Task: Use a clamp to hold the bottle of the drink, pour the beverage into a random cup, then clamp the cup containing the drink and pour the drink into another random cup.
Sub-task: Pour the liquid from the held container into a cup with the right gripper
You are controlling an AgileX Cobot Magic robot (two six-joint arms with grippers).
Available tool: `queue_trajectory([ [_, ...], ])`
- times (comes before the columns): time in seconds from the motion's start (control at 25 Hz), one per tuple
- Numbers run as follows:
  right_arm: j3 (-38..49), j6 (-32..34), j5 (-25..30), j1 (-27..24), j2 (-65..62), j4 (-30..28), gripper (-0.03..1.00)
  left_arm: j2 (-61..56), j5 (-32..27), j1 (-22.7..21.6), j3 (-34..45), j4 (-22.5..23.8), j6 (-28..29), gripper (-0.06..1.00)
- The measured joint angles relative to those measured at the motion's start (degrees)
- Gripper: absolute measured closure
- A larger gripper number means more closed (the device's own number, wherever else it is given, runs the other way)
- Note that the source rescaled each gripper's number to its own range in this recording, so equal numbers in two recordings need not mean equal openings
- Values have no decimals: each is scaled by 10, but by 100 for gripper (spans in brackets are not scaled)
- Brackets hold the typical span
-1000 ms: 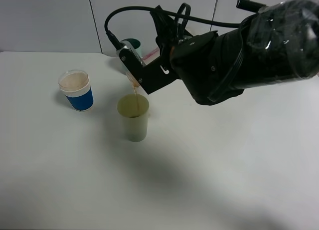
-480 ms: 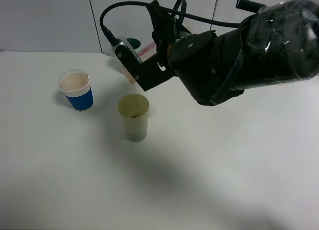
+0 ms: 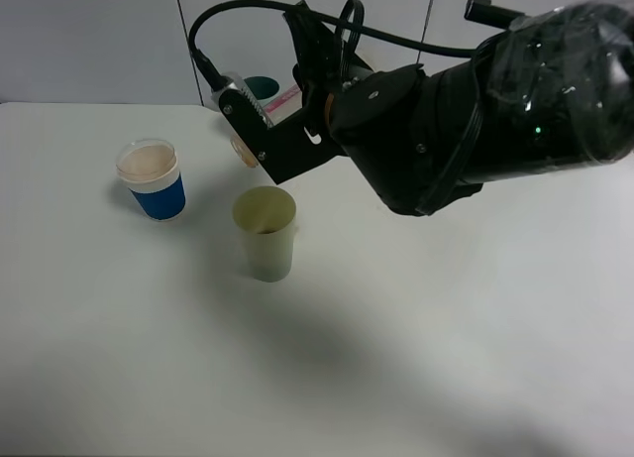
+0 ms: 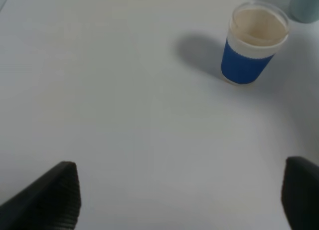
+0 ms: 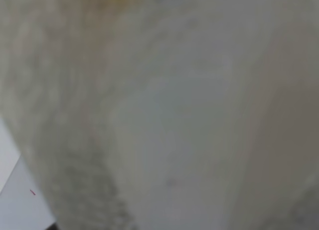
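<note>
Two cups stand apart on the counter [image 3: 446, 358]: a blue cup [image 3: 152, 180] and a yellowish cup [image 3: 264, 232]. The right tool [image 3: 245, 132] pinches the tilted bottle [image 3: 243, 152] just above the yellowish cup. The left tool [image 4: 177, 195] is spread and holds nothing. Recommend levelling the bottle slowly with its mouth over the rim, so drips land inside.

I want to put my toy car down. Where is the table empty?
The whole front of the table, nearer than the yellow cup, is bare. So is the left edge beside the blue cup. The right side is bare too, under the black arm. It is crowded at the back, where the right gripper holds the bottle by the yellow cup.
</note>
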State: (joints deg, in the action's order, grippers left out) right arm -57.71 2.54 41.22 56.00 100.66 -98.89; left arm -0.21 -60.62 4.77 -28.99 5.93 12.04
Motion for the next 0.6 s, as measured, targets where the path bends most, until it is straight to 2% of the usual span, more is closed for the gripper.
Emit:
queue_trajectory([
  [0.32, 0, 48, -1, 0, 0, 13, 97, 0, 0, 0, 0, 0, 0, 6],
  [0.44, 0, 94, -2, 0, 0, 49, 97, 0, 0, 0, 0, 0, 0, 6],
  [0.6, 0, 187, -10, 0, 0, 103, 97, 0, 0, 0, 0, 0, 0, 6],
])
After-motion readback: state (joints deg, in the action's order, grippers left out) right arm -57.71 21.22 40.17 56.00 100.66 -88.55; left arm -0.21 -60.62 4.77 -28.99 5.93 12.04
